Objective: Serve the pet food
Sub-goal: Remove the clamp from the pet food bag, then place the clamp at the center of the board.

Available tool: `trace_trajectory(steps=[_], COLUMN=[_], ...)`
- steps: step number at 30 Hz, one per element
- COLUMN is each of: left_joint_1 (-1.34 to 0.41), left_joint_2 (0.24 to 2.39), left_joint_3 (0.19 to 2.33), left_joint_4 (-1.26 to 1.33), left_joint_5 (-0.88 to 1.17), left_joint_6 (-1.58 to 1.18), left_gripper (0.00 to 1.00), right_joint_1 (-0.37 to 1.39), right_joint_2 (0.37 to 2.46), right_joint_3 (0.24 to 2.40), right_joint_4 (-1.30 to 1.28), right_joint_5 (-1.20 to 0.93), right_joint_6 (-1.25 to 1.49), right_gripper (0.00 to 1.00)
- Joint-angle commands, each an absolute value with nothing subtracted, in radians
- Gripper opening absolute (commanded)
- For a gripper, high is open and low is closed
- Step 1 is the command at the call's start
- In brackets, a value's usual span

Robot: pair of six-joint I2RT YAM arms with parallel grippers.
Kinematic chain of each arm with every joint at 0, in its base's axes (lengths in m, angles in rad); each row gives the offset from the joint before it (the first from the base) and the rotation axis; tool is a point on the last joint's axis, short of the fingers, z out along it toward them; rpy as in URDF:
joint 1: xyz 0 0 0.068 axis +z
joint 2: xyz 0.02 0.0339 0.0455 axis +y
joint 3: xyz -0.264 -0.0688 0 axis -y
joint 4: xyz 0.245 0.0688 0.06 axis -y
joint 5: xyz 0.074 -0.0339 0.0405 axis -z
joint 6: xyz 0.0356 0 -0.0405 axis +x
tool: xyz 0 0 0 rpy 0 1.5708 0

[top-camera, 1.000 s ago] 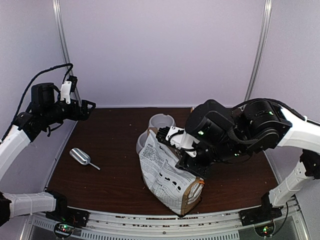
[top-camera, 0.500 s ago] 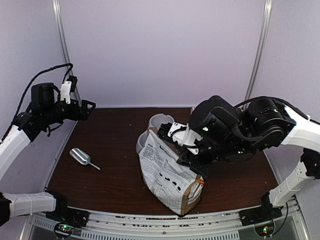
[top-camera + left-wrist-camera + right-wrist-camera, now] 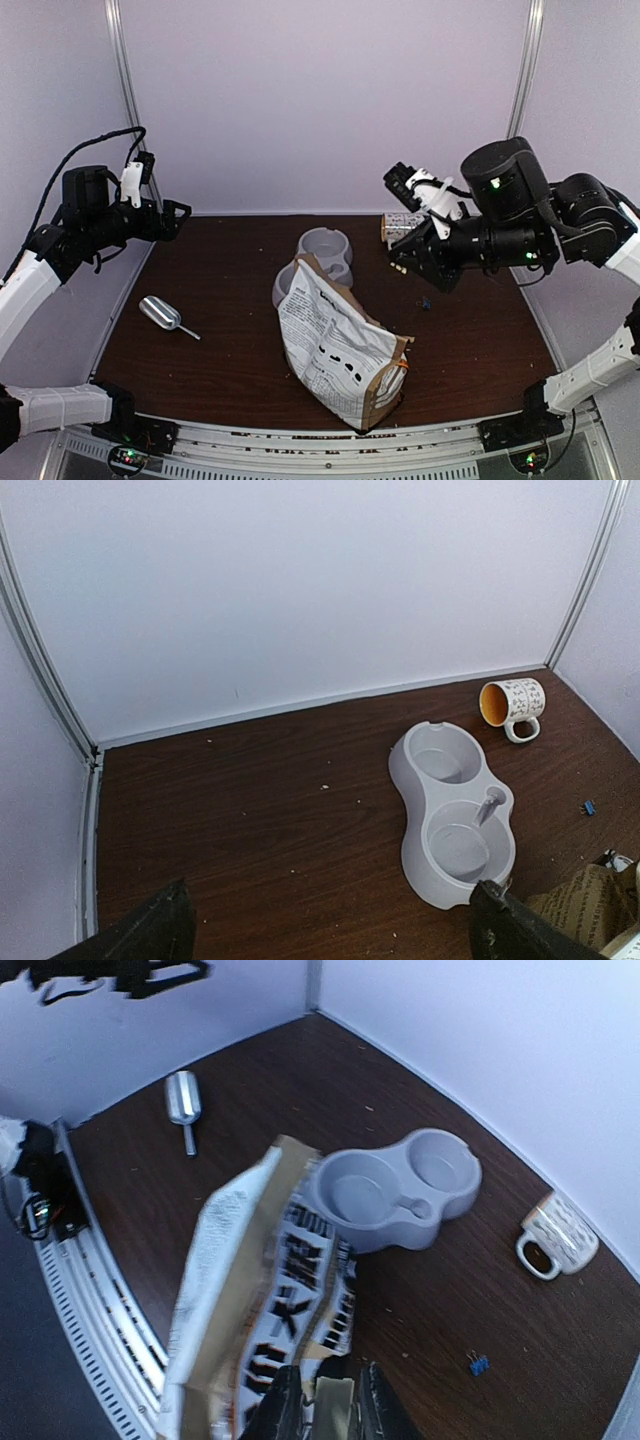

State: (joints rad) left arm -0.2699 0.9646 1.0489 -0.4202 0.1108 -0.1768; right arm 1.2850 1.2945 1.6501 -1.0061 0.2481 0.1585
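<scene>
A dark brown wooden table point(image 3: 230, 330) stands inside pale lilac walls point(image 3: 320, 100); a printed paper bag point(image 3: 330, 350) slumps near the front, just before a grey double bowl point(image 3: 414, 822), with a mug point(image 3: 512, 702) far right, a metal scoop point(image 3: 160, 313) left and a blue clip point(image 3: 424, 301) right. The pet food shows in no view; the bag's inside is hidden. The left gripper point(image 3: 180, 217) hangs high, fingers wide and empty; the right gripper point(image 3: 328, 1400) hangs clear of the bag, narrowly parted, gripping something.

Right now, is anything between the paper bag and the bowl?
No. The bag stands right beside the bowl, with nothing visible between them. The food itself isn't in sight. The cup and scoop lie off to the sides.
</scene>
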Motion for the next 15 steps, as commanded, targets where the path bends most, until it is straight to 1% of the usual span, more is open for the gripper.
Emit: trace_trajectory(steps=[1,5,9,12,15], left_joint_1=[-0.268,-0.268,-0.267,-0.268,-0.268], left_joint_2=[0.952,0.957,0.961,0.963,0.968], left_joint_3=[1.043,1.043,1.042,1.040,1.041], left_joint_4=[-0.382,-0.382,-0.381,-0.382,-0.382], left_joint_5=[0.112,0.113,0.108,0.106,0.103], left_joint_6=[-0.166,-0.166,-0.165,-0.164,-0.164], left_gripper=[0.98,0.98,0.98,0.98,0.98], right_joint_1=[1.073,0.835,0.644,0.507,0.436], right_joint_2=[1.179,1.103,1.097,1.134,1.187], right_joint_3=[1.426,1.157,0.929,0.803,0.724], right_joint_4=[-0.850,-0.659,-0.453,-0.326,-0.248], right_joint_5=[0.224,0.140,0.080,0.037,0.039], right_joint_6=[0.196,0.250,0.318,0.391,0.439], right_gripper=[0.10,0.10,0.10,0.10,0.10])
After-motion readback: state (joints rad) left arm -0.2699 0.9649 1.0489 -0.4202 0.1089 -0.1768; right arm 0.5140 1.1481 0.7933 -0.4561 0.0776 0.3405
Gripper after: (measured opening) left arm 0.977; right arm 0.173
